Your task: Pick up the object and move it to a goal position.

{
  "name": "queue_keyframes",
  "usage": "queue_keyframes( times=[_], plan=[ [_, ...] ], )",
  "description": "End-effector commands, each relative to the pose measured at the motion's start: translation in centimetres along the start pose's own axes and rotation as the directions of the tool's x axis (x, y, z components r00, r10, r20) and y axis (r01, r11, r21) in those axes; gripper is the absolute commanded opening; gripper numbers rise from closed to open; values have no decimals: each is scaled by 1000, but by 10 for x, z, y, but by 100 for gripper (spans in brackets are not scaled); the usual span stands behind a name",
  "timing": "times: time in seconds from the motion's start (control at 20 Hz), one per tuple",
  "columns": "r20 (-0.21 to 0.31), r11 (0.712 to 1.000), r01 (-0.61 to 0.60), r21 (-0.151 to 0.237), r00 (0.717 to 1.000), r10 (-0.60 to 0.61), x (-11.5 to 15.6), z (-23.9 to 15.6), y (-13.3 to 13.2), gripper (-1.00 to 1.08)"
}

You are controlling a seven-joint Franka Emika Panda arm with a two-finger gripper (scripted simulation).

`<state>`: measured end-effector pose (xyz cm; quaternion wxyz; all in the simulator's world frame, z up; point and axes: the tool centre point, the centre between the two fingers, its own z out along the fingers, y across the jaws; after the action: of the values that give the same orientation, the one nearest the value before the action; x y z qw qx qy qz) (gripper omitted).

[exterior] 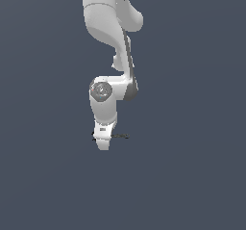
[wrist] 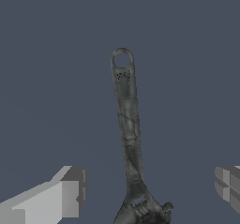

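Hovering: hand low over the wrench, fingers spread wide, nothing gripped.
Wrench: flat on the tabletop, lying between the fingers.
Why: straddling suits closing across it.

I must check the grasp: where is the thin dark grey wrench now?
In the wrist view the thin dark grey wrench lies on the grey floor between the open white fingers; in the exterior view it shows beside the gripper, on its right.

A plain dark blue-grey bench carries only a slim dark wrench, lying flat, its ring end away from its jaw end.
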<state>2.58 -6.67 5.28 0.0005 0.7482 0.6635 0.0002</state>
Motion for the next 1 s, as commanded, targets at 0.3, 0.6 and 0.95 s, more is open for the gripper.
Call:
queue_keyframes(
  times=[0.3, 0.6, 0.95],
  plan=[
    [0, 1000, 4, 1, 1000, -4, 0, 38, -2, 100],
    [0, 1000, 4, 1, 1000, -4, 0, 45, 0, -100],
    [0, 1000, 4, 1, 1000, -4, 0, 45, 0, -100]
  ],
)
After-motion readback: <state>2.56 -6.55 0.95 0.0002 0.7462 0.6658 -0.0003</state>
